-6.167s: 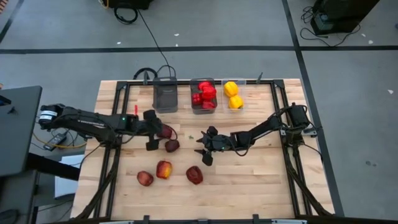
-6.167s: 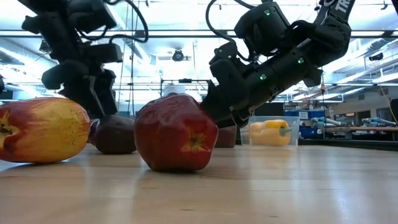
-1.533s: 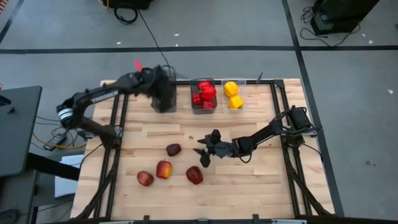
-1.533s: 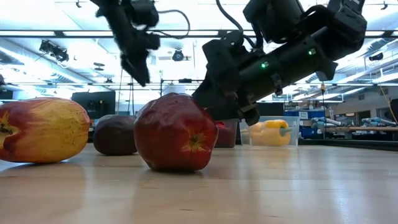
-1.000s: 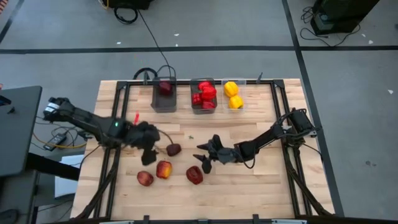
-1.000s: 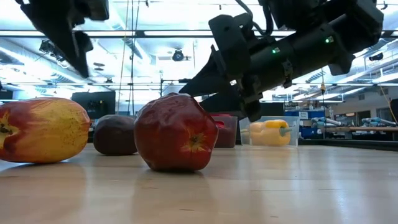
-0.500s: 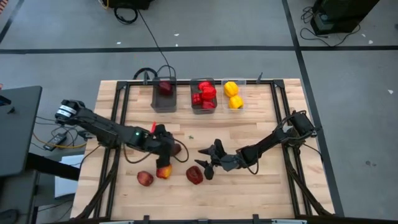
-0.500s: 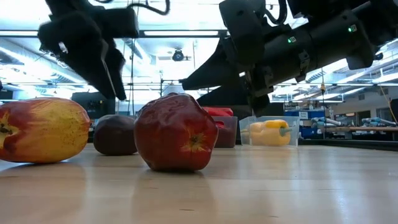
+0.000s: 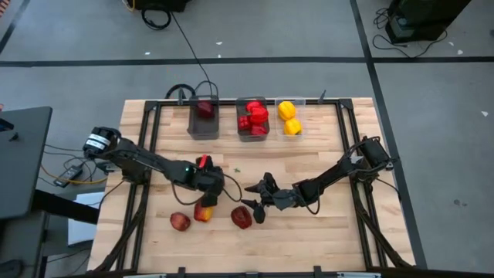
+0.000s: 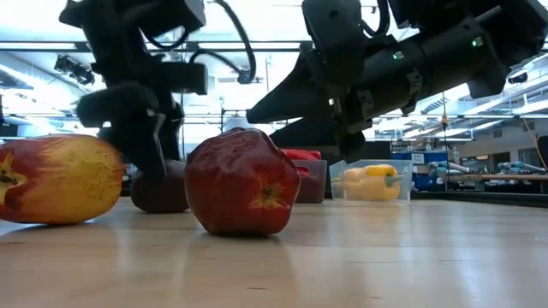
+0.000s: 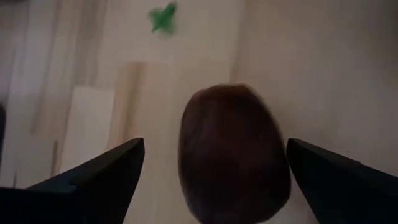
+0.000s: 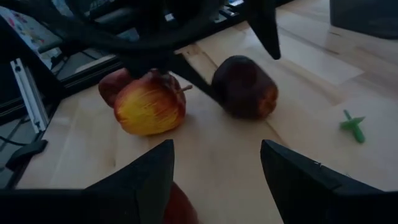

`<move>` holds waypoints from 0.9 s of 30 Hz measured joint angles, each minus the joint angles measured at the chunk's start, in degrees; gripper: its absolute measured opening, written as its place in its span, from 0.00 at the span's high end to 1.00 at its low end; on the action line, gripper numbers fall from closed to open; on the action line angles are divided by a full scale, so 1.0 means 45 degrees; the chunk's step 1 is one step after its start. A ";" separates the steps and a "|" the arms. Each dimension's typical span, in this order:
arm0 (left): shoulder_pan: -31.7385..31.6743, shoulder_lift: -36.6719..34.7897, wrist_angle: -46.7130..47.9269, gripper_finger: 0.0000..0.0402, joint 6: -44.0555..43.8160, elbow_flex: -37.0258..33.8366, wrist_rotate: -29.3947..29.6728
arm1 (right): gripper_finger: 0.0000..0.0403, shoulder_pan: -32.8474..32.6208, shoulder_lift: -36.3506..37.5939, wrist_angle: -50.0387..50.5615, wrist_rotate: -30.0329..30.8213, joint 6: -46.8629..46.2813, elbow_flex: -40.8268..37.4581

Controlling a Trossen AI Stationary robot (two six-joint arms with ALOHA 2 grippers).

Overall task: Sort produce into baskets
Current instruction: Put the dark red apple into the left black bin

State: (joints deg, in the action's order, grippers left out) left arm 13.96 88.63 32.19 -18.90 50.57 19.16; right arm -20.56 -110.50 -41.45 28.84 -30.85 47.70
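Left gripper (image 11: pixel 214 177) over the dark apple (image 11: pixel 233 152)
Its fingers (image 11: pixel 99 171) stand wide either side, not gripping; right gripper (image 9: pixel 255 199) nearby, half-open, empty.

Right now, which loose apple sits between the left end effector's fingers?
The dark maroon apple, farthest back of the four loose ones; the left end effector straddles it, open.

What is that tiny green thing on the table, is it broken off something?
A small green bit lies alone on the wooden table, near the dark apple. It looks like a stem piece from produce, though I cannot tell which. Nothing else looks spilled or damaged.
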 joint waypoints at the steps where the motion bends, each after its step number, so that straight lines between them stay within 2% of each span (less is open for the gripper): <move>1: -0.0162 -0.0002 0.0033 0.01 -0.0241 -0.0051 -0.0105 | 0.38 0.0000 0.0000 -0.0014 0.0000 0.0000 0.0000; 5: -0.0787 -0.0012 0.0157 0.04 -0.0852 -0.0127 -0.0900 | 0.38 0.0000 0.0000 -0.0029 0.0004 -0.0005 0.0000; 7: -0.0925 -0.0012 0.0071 0.08 -0.0841 -0.0133 -0.1328 | 0.38 0.0000 0.0000 -0.0076 0.0005 -0.0005 0.0000; 15: -0.1336 -0.0052 0.0178 0.43 -0.0843 -0.0128 -0.1574 | 0.38 -0.0068 0.0000 -0.0113 0.0008 -0.0340 -0.0002; 20: -0.1664 -0.0651 0.1023 0.45 -0.0849 -0.0128 -0.1614 | 0.38 -0.0165 0.0000 -0.0111 0.0005 -0.0340 0.0000; 27: -0.2803 -0.2274 0.1581 0.40 -0.0471 -0.0128 -0.1570 | 0.38 -0.0165 0.0000 -0.0117 0.0049 -0.0336 0.0000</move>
State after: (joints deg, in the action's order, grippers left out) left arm 1.35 78.40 39.30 -21.02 50.00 12.10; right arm -21.30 -110.50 -41.98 29.06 -32.36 47.70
